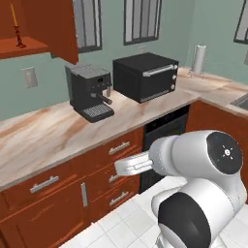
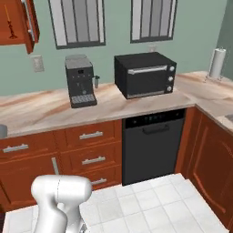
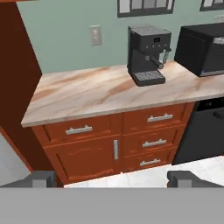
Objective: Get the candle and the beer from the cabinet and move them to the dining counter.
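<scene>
A: Far left first — what's up in the cabinet [image 1: 48, 29]?

B: Its door hangs open, and the candle [image 1: 16, 28] stands upright on the shelf near the front edge, a thin orange stick on a dark base. From the right base view the same candle [image 2: 11, 27] shows behind the open door. I can't make out a bottle in there.

A: And below it?

B: A marble countertop [image 1: 53, 133] running along the green wall, with a wall socket [image 1: 29, 77] above its back edge. Moving right, a black coffee machine [image 1: 90, 92] sits toward the back of the counter, then a black toaster oven [image 1: 145, 76] just beside it, apart from it. At the far right corner stands a paper towel roll [image 1: 198, 59].

A: Under the counter?

B: Wooden drawers [image 3: 118, 140] with short grey handles, then a black dishwasher [image 2: 152, 145].

A: The claw?

B: The gripper [image 3: 113, 179] is spread wide — its two dark fingertips [image 3: 41, 178] stand far apart with nothing between them, facing the drawers.
</scene>
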Motion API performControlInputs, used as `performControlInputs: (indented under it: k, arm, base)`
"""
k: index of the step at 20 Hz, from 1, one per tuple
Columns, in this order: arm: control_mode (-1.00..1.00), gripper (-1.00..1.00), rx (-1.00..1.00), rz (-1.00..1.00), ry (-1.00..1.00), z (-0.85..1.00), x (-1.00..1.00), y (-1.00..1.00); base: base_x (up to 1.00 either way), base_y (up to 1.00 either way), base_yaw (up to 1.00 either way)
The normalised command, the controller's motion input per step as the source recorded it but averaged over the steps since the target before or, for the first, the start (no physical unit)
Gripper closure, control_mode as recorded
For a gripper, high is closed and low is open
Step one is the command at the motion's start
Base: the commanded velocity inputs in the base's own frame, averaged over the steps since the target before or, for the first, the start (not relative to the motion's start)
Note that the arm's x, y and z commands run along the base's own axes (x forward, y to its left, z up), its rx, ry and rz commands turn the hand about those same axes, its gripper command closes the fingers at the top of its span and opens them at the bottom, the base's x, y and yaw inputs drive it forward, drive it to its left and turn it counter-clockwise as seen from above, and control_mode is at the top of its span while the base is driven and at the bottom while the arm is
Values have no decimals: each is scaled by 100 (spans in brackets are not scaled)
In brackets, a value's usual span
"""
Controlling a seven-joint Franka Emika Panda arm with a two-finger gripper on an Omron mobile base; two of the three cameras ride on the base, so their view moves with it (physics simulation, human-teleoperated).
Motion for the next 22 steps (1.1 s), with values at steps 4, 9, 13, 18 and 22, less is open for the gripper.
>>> performControlInputs:
  k: [4, 9, 13, 18, 22]
  arm:
    - [100, -100, 0, 0, 0, 0, 0, 0]
    - [100, -100, 0, 0, 0, 0, 0, 0]
    - [100, -100, 0, 0, 0, 0, 0, 0]
    - [100, -100, 0, 0, 0, 0, 0, 0]
    - [100, -100, 0, 0, 0, 0, 0, 0]
  base:
    - [87, 8, 38]
    - [95, 9, 34]
    - [77, 18, 29]
    - [67, 22, 27]
    - [56, 22, 29]
